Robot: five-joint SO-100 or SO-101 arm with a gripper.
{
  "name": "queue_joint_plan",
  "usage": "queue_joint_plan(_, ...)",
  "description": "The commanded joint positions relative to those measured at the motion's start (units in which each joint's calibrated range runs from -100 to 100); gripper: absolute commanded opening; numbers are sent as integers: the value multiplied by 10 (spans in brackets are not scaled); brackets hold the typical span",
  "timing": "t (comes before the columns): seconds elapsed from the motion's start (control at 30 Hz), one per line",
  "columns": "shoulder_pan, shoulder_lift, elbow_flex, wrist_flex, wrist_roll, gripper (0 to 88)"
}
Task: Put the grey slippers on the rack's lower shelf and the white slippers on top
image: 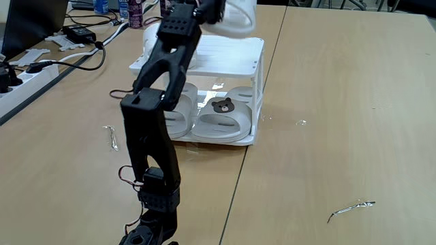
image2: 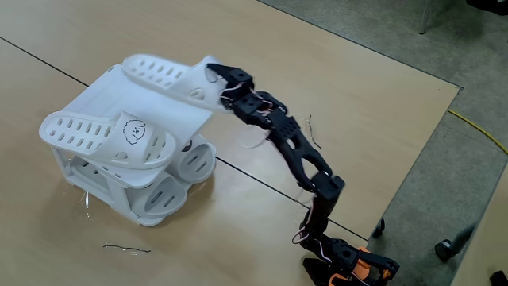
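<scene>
Two glossy grey slippers (image: 221, 117) with bear charms are seen on the slotted lower shelf (image: 249, 138) of the white plastic rack (image2: 95, 187). One puppy-faced white slipper (image2: 111, 137) lies on top; the other (image2: 168, 78) is clamped at its toe end by the black gripper (image2: 213, 77), tilted over the rack

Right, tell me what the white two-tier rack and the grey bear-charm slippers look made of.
White two-tier slotted rack: looks like moulded plastic, glossy; its lower tier reflects light. Light grey bear-charm slippers: apparently soft rubber or foam, matte, with thick rounded edges and a raised brown charm. Neither is certain.
</scene>
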State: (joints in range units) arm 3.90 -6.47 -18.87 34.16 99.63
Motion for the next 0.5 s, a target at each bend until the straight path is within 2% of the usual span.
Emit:
queue_joint_plan(0.0, -9, 69, -125, -8, 4, 8)
queue_joint_plan(0.47, -41, 397, -489, -9, 4, 8)
